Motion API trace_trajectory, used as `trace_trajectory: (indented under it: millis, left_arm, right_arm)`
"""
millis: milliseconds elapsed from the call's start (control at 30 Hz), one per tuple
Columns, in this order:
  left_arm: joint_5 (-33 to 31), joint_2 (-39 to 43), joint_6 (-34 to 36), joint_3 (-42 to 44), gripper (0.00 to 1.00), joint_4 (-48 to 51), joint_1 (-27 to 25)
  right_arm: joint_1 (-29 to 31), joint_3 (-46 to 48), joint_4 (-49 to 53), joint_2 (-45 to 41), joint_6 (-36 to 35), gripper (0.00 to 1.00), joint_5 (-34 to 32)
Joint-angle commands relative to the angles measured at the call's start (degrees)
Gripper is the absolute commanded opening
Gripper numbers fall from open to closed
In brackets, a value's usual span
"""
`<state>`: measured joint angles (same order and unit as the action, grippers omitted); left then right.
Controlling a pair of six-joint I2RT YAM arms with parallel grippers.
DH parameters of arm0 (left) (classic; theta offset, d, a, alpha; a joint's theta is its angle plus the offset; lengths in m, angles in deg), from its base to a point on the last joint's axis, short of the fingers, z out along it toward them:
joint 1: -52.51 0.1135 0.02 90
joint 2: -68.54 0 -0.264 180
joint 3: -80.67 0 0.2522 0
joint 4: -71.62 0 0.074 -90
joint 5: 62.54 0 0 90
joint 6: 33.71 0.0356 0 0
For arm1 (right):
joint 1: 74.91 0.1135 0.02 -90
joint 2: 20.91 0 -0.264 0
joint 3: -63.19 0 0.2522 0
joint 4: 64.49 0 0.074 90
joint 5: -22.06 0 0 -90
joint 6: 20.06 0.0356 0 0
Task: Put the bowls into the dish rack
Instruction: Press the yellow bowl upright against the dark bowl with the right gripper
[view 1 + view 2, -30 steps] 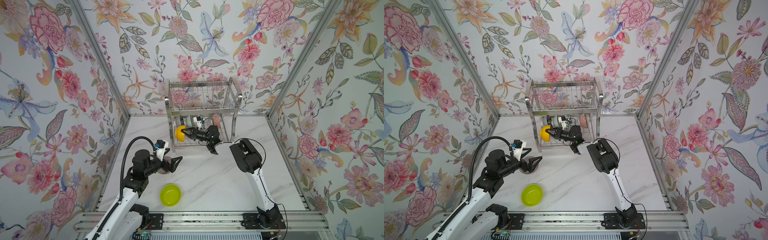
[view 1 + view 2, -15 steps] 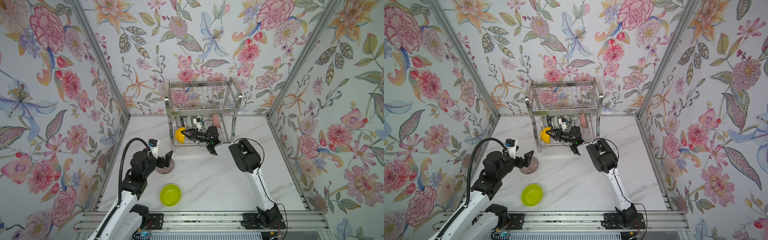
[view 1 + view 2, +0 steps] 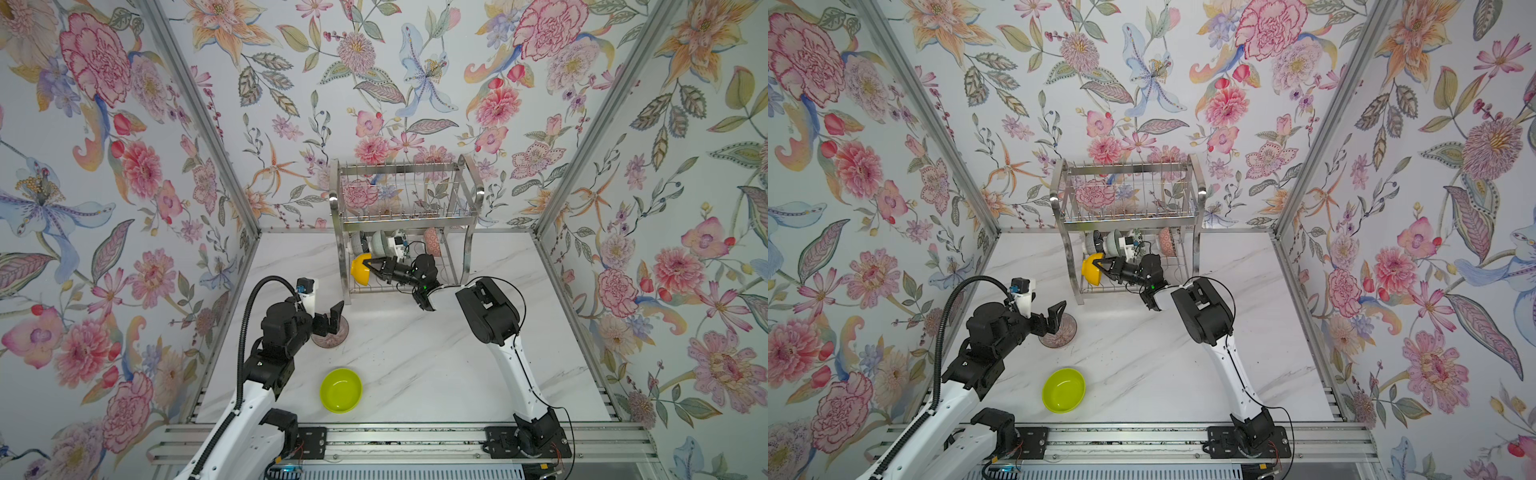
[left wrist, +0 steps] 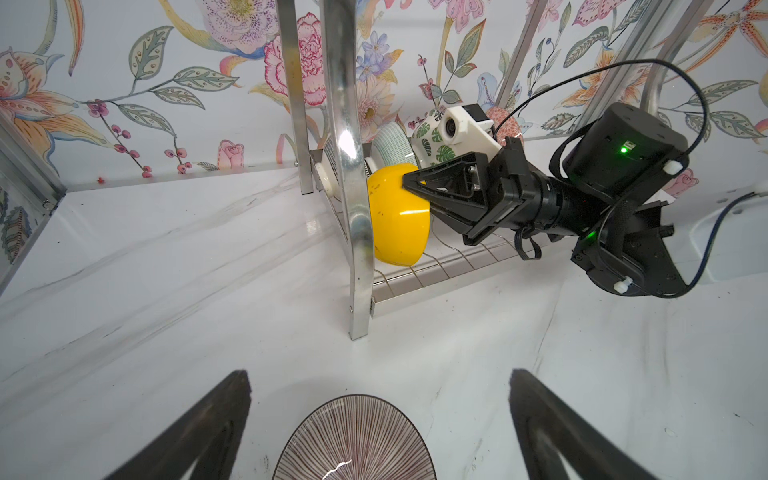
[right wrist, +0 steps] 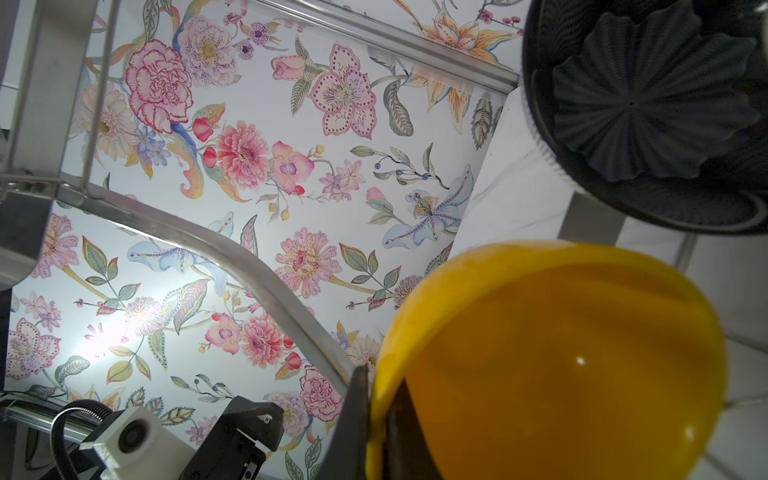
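Now the right gripper (image 4: 411, 183) is clamped tight on the rim of the orange-yellow bowl (image 4: 397, 220), holding it on edge at the left end of the dish rack's (image 3: 405, 222) lower tier, beside other bowls (image 3: 380, 243) standing there. Placing looks under way; next it wants seating in a wire slot, then release. The left gripper (image 4: 378, 373), jaws wide and empty, hovers over the pinkish-brown ribbed bowl (image 4: 353, 440) on the table (image 3: 415, 353). The lime green bowl (image 3: 340, 390) sits nearer the front: 2 left.

We see the dish rack (image 4: 354, 199) as polished, mirror-bright metal. The yellow bowl (image 4: 399, 220) looks smooth and glossy, like plastic. The dark bowl (image 5: 648, 104) looks matt and ridged. The tabletop (image 3: 415, 357) resembles smooth, veined marble with a soft sheen.
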<state>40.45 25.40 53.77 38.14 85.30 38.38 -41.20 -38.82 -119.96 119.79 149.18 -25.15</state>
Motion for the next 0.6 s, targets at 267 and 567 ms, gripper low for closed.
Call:
trace_trajectory:
  millis: [267, 567]
  left_arm:
    - [-0.60, -0.62, 0.33, -0.66, 0.99, 0.16, 0.68]
    - [-0.47, -0.89, -0.02, -0.67, 0.99, 0.08, 0.68]
  right_arm:
    - [0.53, -1.31, -6.70, 2.03, 5.60, 0.05, -0.21]
    - [0.46, -1.33, -7.71, 2.78, 7.20, 0.05, 0.38]
